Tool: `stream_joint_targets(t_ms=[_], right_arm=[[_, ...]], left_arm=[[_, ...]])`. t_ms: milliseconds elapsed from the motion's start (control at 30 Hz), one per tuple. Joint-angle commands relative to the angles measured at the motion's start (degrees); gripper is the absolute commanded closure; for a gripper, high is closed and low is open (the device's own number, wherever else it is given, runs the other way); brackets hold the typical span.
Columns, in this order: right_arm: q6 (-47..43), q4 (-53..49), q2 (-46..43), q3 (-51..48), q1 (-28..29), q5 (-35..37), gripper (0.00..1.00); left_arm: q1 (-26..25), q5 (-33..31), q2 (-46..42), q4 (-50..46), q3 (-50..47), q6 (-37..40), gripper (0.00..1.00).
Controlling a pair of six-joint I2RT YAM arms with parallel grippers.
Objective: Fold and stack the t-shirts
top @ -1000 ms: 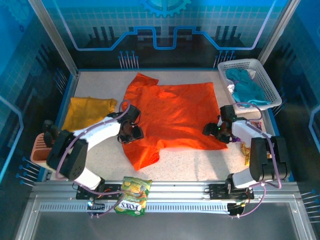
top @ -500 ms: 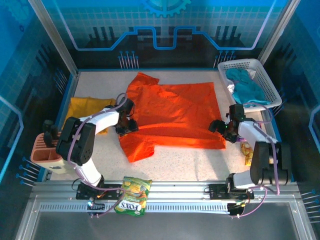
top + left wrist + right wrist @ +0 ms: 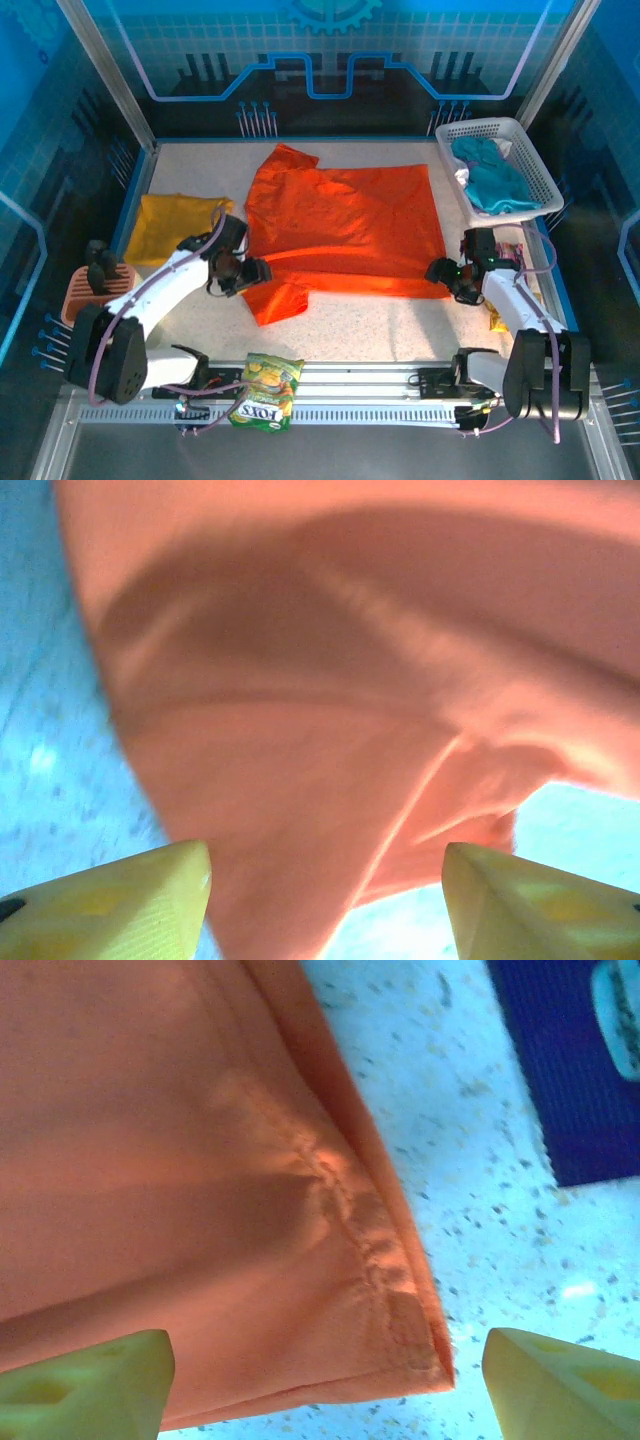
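Big picture: orange t-shirt [image 3: 345,225] lies flat and spread on the desk [image 3: 400,325], spanning the gap between left fingers [image 3: 130,905] and right fingers [image 3: 90,1380]. It looks smoothed out, ready for a first fold.

mustard t-shirt [image 3: 170,228] sits outboard of the left fingers, well apart from the right ones. Could be parked as the stack base or waiting its turn, can't tell which.

Left fingers are spread with nothing pinched; the orange sleeve [image 3: 275,300] cloth lies between and ahead of the tips. Right fingers are also spread, straddling the hem corner [image 3: 425,1355], which sits nearer one tip with bare desk beyond it.

My read: both are set on opposite edges for a paired grab.

Vs a second ago: both sets of fingers were further in over the cloth and have now backed out to its edges. The sleeve by the left fingers has drawn in slightly.
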Motion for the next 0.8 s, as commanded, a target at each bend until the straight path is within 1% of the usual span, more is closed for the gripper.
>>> stream_joint_targets(t_ms=[0, 67, 133, 267, 367, 467, 567, 633, 733, 767], right_arm=[[1.63, -1.06, 0.98, -0.45, -1.52, -1.25, 0.18], [1.11, -1.19, 2.72, 0.07, -1.65, -1.25, 0.18], [0.91, -0.94, 4.25, 0.13, -1.66, -1.44, 0.21], [1.48, 1.43, 6.04, -0.76, -1.64, -2.03, 0.28], [1.93, 2.31, 6.8, -0.59, -1.66, -2.18, 0.33], [2.72, 3.48, 8.31, -0.24, -1.67, -3.19, 0.38], [3.34, 4.23, 10.5, -0.04, -1.57, -4.41, 0.41], [3.36, 4.03, 11.48, 0.43, -1.49, -4.18, 0.41], [3.76, 4.29, 12.07, 0.47, -1.5, -4.13, 0.45], [3.89, 4.46, 12.23, 0.39, -1.4, -4.45, 0.47]], left_arm=[[-1.15, 3.93, -6.35, -3.39, -5.72, -6.54, 0.36], [-2.52, 4.34, -10.57, -3.26, -8.48, -9.31, 0.36], [-3.58, 4.36, -13.47, -3.13, -10.66, -11.45, 0.36], [-5.81, 4.57, -16.28, -0.5, -13.85, -15.44, 0.36], [-7.64, 3.39, -16.88, 3.5, -16.09, -18.14, 0.37], [-7.91, 3.3, -15.8, 8.58, -17.86, -19.78, 0.38], [-8.64, 3.68, -13.8, 10.07, -17.33, -20.22, 0.38], [-9.32, 3.35, -13.34, 10.27, -16.82, -20.38, 0.39], [-9.88, 3.13, -13.28, 11.6, -16.6, -21.07, 0.43], [-10.02, 3.12, -13.21, 12.0, -16.56, -21.32, 0.46]])
